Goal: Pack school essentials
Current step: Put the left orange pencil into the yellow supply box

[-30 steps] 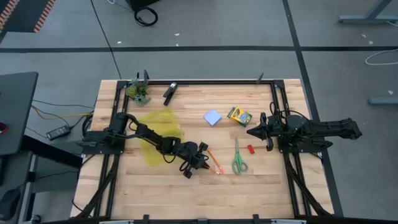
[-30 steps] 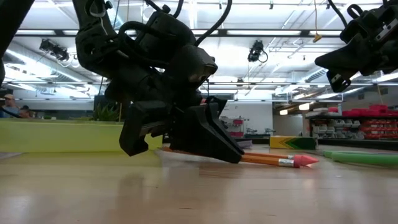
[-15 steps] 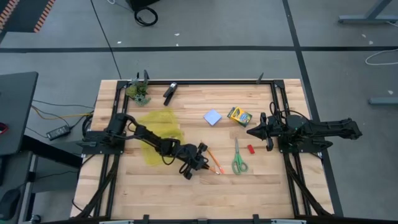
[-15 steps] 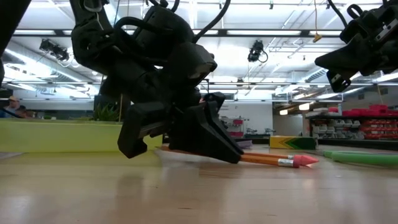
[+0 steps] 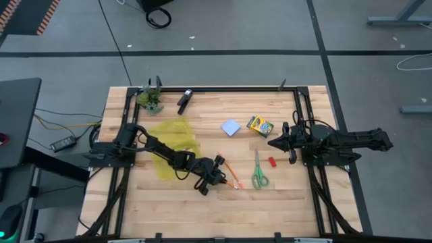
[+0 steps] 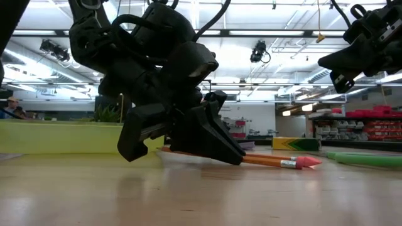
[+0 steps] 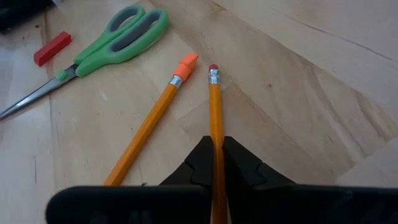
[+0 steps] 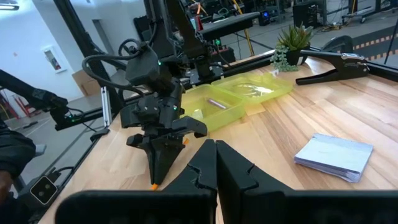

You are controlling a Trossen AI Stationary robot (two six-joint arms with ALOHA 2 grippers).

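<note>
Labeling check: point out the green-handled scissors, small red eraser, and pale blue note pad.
Green-handled scissors (image 5: pixel 260 177): high view, on the handle loops.
Small red eraser (image 5: pixel 273 162): high view, middle of the block.
Pale blue note pad (image 5: pixel 231 127): high view, centre of the top sheet.

Grey floor (image 5: pixel 223 34), black floor lines, bright ceiling strip lights (image 6: pixel 251 32), red shelving (image 6: pixel 361 129)

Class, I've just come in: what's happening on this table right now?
The left end effector is shut on one orange pencil low at the tabletop; a second pencil lies beside it. The scissors, red eraser, crayon box and note pad lie unpacked. The right end effector waits, shut, above the table's right side.
</note>
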